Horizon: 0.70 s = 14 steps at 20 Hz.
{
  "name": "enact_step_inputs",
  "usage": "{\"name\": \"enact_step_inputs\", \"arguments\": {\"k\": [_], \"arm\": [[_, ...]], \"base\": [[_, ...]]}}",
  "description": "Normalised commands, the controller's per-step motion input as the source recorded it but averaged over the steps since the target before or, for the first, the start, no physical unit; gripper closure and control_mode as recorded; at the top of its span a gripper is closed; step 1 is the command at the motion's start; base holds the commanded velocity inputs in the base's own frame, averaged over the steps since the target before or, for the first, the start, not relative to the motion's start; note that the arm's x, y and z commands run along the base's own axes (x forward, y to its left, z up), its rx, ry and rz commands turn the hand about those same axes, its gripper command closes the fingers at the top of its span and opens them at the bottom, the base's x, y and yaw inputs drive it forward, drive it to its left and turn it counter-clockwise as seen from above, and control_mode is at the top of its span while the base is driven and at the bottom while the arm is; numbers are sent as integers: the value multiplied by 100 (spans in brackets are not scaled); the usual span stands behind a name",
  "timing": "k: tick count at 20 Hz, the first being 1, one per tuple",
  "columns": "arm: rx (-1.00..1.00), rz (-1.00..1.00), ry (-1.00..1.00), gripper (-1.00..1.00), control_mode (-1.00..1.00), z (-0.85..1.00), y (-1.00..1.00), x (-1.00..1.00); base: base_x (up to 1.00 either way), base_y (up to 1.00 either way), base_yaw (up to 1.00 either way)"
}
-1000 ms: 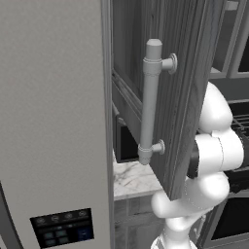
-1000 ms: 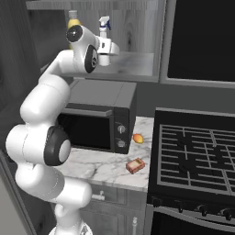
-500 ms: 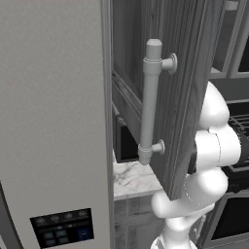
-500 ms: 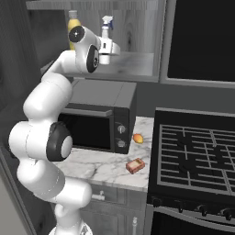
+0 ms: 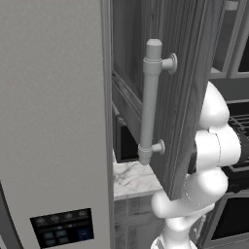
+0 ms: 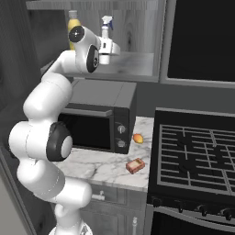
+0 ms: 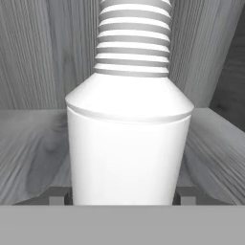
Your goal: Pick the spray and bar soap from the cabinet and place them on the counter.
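The white plastic spray bottle with a blue trigger head [image 6: 106, 39] stands upright on the grey wood-grain shelf of the open dark grey cabinet [image 6: 137, 64], and its body bears no label or writing. In the hand view the bottle sits between the two dark fingertips [image 7: 184, 195] of the pincer [image 7: 121, 197], which touch its sides. The right base view shows the small orange-brown bar soap [image 6: 135, 165] lying on the white marble desk [image 6: 98, 165]. The left base view shows the cabinet door's long pale bar handle [image 5: 151, 99].
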Motion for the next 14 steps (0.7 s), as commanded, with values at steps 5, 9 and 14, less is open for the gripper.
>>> {"name": "enact_step_inputs", "arguments": {"k": [5,9,14], "arm": [[-1,0,-9,100,-100,4,0,-9],[-2,0,-13,100,-100,19,3,-12],[-2,0,-8,100,-100,11,4,-8]], "base": [[0,0,0],[0,0,0],[0,0,0]]}}
